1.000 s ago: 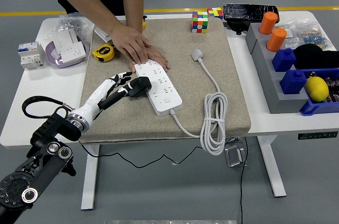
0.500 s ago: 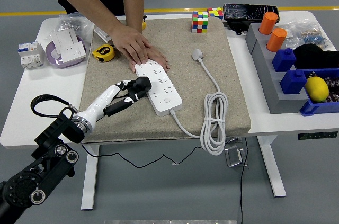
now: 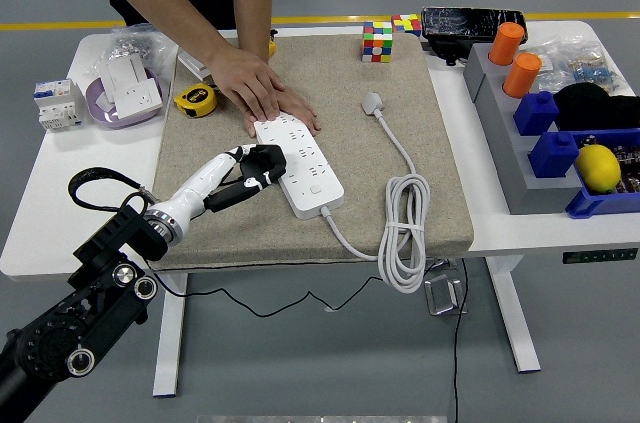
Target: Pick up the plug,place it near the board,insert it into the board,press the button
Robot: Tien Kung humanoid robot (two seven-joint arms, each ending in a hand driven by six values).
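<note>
My left hand (image 3: 243, 171) reaches in from the near left over the beige mat (image 3: 230, 228), its fingers curled around the black plug (image 3: 266, 160). I hold the plug at the left long edge of the white power strip (image 3: 300, 163), touching it or just over its top face; I cannot tell whether the pins sit in a socket. The strip lies slanted on the mat, its far end toward the left and its near end toward the right, where its white cable (image 3: 402, 243) leaves and gathers in a coil near the mat's near right corner. That cable runs on to a white plug (image 3: 373, 103) lying loose on the mat, to the right of the strip.

A person's hand (image 3: 258, 89) lies flat on the mat at the far end of the strip, fingertips touching that end. A yellow tape measure (image 3: 195, 100) sits just left of that hand, at the mat's left edge. At the far edge of the mat stands a colour cube (image 3: 377, 41). On the table (image 3: 70, 173) to the right stands a grey rack (image 3: 520, 158) with orange cylinders and blue blocks, and a lemon (image 3: 598, 168) rests in a blue bin.
</note>
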